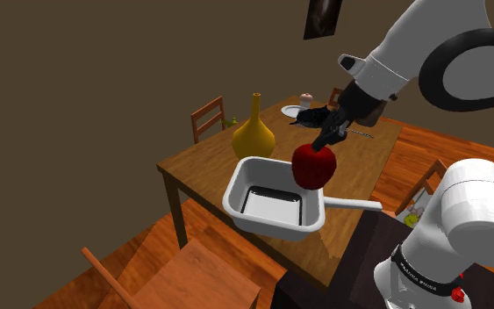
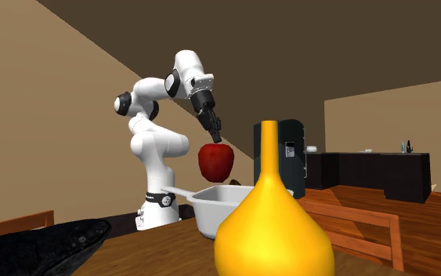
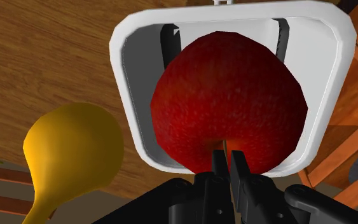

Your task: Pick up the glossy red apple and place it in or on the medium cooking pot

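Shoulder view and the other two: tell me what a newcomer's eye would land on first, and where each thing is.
The red apple stands out first, clasped at its top by the black gripper and hanging in the air above the white pot. Next comes the yellow vase, standing beside the pot on the wooden table and looming large in the second exterior view's foreground.

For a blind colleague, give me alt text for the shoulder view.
The black gripper holds a red apple over a white square pot with a long handle on a wooden table. A yellow vase stands beside it.
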{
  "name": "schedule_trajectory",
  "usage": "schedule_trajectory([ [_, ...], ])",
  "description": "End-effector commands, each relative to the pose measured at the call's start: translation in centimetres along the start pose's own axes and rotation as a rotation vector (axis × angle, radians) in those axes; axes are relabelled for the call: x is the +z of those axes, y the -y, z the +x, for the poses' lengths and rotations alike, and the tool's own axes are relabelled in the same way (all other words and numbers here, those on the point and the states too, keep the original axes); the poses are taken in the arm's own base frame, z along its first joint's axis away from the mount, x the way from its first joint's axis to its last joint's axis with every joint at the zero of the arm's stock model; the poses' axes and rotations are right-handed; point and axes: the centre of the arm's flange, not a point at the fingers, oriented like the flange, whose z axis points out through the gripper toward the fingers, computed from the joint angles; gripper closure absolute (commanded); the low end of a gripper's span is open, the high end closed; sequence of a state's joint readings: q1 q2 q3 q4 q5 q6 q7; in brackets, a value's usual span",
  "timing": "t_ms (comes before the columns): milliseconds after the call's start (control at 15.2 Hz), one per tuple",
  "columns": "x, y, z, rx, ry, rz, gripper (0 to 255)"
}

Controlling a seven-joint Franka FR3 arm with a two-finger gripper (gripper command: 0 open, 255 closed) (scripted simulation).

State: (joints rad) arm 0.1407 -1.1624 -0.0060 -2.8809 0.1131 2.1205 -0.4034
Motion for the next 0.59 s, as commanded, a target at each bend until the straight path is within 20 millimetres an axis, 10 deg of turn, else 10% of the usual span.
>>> schedule_trajectory([
  [0,1.0,0.1,-0.5,0.000,-0.001,0.000,255],
  [528,2.6,0.2,-1.2,0.000,-0.001,0.000,255],
])
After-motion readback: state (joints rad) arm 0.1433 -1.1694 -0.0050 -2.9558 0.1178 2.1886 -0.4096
